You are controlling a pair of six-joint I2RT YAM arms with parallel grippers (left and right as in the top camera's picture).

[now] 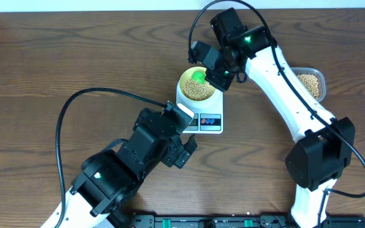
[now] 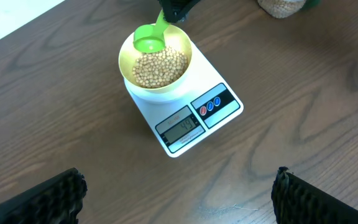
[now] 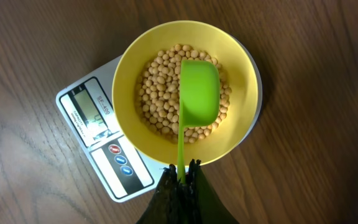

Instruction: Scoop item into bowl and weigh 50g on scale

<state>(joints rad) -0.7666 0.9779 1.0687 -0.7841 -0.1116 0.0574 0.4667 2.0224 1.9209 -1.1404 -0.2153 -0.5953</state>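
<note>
Overhead view: a white scale (image 1: 209, 121) lies near the middle of a wooden table, its display edge toward 6 o'clock. A yellow bowl (image 1: 182, 87) sits on the platform and holds a layer of tan beans (image 1: 203, 92). The right gripper (image 1: 225, 71) reaches in from 2 o'clock, clenched on the handle of a green scoop (image 1: 198, 77). The scoop's cup hangs over the beans. A clear tub (image 1: 312, 83) with more beans stands at 3 o'clock, well apart. The left gripper (image 2: 182, 208) hangs at 8 o'clock of the scale, jaws spread wide, grasping nothing.

Risks, as a judgement: if the scoop rests on the beans or the rim, the reading will be false. A further full scoop could overshoot the target. A sideways nudge could slide the bowl off the platform or flick beans over the rim.

The left wrist view faces the lit display, though its digits are too blurred to trust, and it shows the scoop's hollow empty. The right wrist view looks straight down and shows the cup across the bowl's middle. Whether the cup touches the beans cannot be told.
</note>
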